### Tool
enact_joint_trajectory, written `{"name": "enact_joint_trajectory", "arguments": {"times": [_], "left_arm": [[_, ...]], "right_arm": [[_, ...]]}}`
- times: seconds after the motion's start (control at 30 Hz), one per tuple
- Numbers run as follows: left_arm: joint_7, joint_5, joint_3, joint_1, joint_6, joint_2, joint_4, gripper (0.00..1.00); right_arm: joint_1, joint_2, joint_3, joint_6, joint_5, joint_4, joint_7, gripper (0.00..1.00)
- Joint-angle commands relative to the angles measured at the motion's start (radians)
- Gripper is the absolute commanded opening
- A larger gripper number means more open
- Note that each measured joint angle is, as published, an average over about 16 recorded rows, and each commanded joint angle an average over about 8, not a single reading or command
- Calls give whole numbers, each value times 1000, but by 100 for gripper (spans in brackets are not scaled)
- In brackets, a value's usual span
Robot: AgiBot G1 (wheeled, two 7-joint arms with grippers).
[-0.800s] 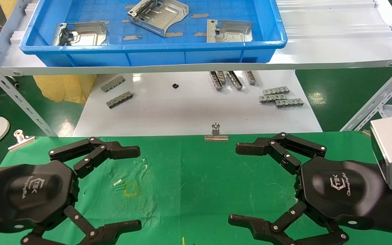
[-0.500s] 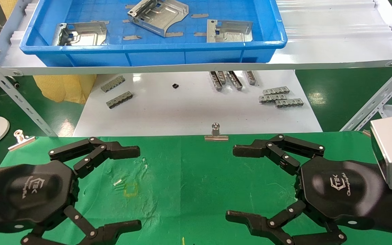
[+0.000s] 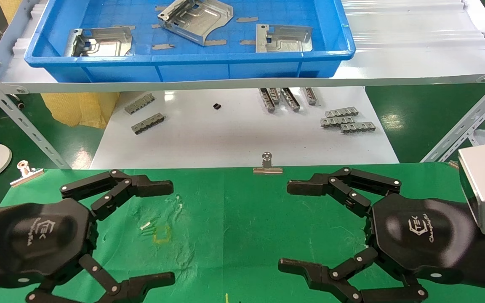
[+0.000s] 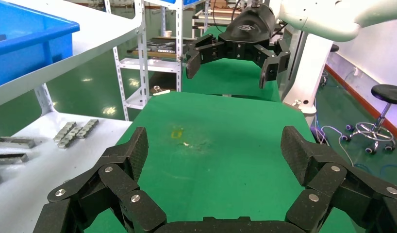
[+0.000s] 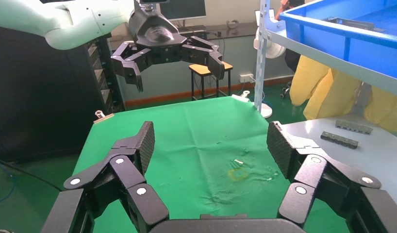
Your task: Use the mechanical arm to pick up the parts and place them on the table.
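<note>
Three silvery sheet-metal parts lie in the blue tray [image 3: 192, 63] on the upper shelf: one at the left [image 3: 99, 42], one tilted in the middle [image 3: 196, 19], one at the right [image 3: 283, 38]. My left gripper [image 3: 164, 231] is open and empty over the green table [image 3: 234, 219], at its left side; it also shows in the left wrist view [image 4: 213, 150]. My right gripper [image 3: 293, 227] is open and empty over the table's right side; it also shows in the right wrist view [image 5: 210, 143]. The yellow mark [image 3: 161, 235] lies between them.
A glossy white board [image 3: 225, 134] beyond the table carries several small grey ribbed strips [image 3: 347, 121]. Binder clips sit at the table's far edge [image 3: 267, 165] and left corner [image 3: 25, 171]. Slanted metal shelf struts [image 3: 19, 122] flank the board.
My right gripper's fingers have closed slightly. The left gripper and the parts have not moved.
</note>
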Motion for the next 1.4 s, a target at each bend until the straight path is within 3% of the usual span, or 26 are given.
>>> {"name": "enact_joint_trajectory", "arguments": {"times": [0.03,1.4], "left_arm": [[0,0,0,0,0,0,0,100],[-6,26,-2,-35,-31,1,-3,100]], "right_arm": [[0,0,0,0,0,0,0,0],[0,0,0,0,0,0,0,0]]}}
